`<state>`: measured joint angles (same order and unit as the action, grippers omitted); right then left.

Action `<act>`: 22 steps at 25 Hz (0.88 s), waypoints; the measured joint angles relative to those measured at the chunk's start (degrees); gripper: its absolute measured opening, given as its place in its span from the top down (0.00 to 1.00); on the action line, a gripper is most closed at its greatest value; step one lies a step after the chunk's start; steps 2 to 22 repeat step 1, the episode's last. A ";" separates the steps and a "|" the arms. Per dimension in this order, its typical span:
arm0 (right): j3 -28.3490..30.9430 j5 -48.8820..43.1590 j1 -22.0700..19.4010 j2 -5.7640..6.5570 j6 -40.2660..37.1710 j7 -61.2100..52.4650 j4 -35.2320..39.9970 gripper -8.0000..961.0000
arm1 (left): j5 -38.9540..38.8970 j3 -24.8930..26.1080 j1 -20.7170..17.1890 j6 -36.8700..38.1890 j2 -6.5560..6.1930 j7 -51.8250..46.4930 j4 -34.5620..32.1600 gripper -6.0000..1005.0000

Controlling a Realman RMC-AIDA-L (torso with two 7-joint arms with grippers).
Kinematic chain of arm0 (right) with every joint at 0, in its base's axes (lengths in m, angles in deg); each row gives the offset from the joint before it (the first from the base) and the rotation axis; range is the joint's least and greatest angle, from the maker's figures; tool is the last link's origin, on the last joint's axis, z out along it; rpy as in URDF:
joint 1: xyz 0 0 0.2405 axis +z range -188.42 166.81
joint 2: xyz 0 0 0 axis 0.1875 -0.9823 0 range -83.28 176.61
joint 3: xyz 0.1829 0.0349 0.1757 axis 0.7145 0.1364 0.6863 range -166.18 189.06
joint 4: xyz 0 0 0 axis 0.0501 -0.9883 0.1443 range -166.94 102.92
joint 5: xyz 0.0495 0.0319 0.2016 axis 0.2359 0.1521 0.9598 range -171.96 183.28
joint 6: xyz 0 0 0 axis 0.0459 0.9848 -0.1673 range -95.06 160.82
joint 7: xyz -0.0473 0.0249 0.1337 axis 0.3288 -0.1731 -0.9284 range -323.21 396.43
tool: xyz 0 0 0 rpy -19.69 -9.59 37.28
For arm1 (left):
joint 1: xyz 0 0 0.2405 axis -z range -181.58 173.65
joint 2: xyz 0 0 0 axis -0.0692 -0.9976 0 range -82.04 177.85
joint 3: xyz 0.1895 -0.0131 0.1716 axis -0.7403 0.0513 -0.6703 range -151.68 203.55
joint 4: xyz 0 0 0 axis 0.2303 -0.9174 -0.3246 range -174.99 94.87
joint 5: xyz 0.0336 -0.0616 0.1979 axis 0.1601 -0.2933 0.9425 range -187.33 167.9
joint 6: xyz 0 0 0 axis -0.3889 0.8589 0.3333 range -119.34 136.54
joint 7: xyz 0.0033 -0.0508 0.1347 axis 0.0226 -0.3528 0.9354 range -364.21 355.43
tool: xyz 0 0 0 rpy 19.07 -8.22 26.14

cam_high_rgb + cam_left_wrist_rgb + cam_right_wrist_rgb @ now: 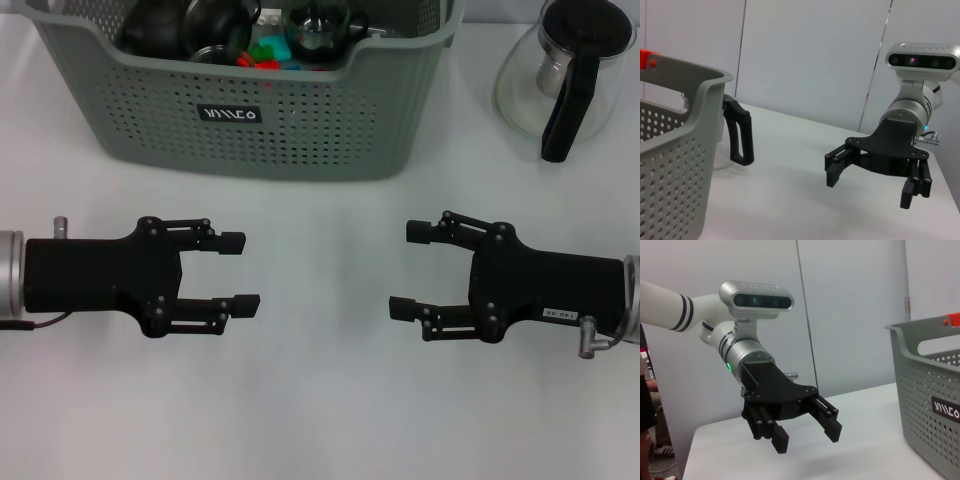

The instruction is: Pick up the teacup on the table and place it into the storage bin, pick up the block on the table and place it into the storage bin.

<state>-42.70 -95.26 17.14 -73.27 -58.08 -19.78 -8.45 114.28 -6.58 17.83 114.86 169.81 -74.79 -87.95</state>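
Note:
The grey-green storage bin [300, 130] stands at the back of the white table. Inside it lie dark teaware [190, 25], a glass teacup [320, 30] and red, green and blue blocks [265, 50]. No teacup or block shows on the bare tabletop. My left gripper [242, 272] hovers open and empty in front of the bin, at the left. My right gripper [407, 269] faces it from the right, also open and empty. The left wrist view shows the right gripper [870, 189] and the bin [670, 165]. The right wrist view shows the left gripper [807, 439] and the bin [930, 385].
A glass teapot [565, 70] with a black handle stands at the back right, beside the bin; its handle [740, 135] also shows in the left wrist view. A gap of bare white table separates the two grippers.

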 joint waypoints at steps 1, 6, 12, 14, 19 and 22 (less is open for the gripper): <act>0.00 -0.02 0.00 -0.03 0.02 0.00 0.00 0.02 | 0.00 0.00 0.00 0.02 0.00 0.00 0.00 0.27; 0.00 -0.02 0.00 -0.03 0.02 0.00 0.00 0.02 | 0.00 0.00 0.00 0.02 0.00 0.00 0.00 0.27; 0.00 -0.02 0.00 -0.03 0.02 0.00 0.00 0.02 | 0.00 0.00 0.00 0.02 0.00 0.00 0.00 0.27; 0.00 -0.02 0.00 -0.03 0.02 0.00 0.00 0.02 | 0.00 0.00 0.00 0.02 0.00 0.00 0.00 0.27; 0.00 -0.02 0.00 -0.03 0.02 0.00 0.00 0.02 | 0.00 0.00 0.00 0.02 0.00 0.00 0.00 0.27; 0.00 -0.02 0.00 -0.03 0.02 0.00 0.00 0.02 | 0.00 0.00 0.00 0.02 0.00 0.00 0.00 0.27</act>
